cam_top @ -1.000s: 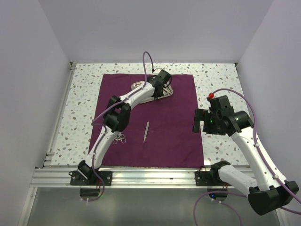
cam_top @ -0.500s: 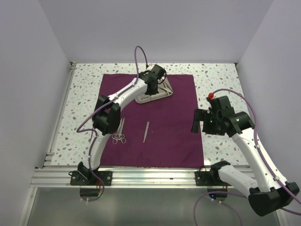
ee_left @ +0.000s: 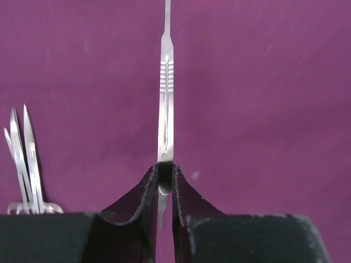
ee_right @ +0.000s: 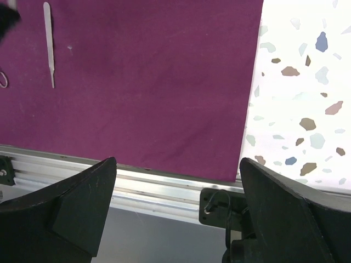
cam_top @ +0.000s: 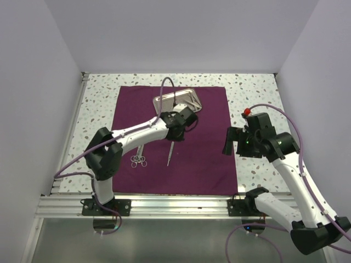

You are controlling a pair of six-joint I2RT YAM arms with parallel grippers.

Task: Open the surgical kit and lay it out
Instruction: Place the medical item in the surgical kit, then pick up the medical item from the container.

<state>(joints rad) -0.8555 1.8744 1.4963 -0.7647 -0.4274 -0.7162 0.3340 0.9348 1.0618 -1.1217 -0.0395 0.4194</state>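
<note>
The maroon cloth (cam_top: 203, 148) lies spread flat on the table. The steel tray (cam_top: 176, 101) sits on its far part. A thin silver scalpel handle lies mid-cloth. My left gripper (cam_top: 176, 137) is at its far end. In the left wrist view the jaws (ee_left: 162, 175) stand almost closed with the end of a scalpel handle between them. The scissors and forceps (cam_top: 139, 156) lie to the left, and their tips show in the left wrist view (ee_left: 24, 159). My right gripper (cam_top: 227, 141) is open and empty, held above the cloth's right edge (ee_right: 178, 181).
The speckled tabletop (cam_top: 258, 98) shows around the cloth. An aluminium rail (cam_top: 175, 205) runs along the near edge, and it also shows in the right wrist view (ee_right: 153, 186). White walls close in the left, back and right sides.
My left gripper has left the tray and come toward me to the far end of the scalpel handle. The tray lies where it was. The right arm has hardly moved.
</note>
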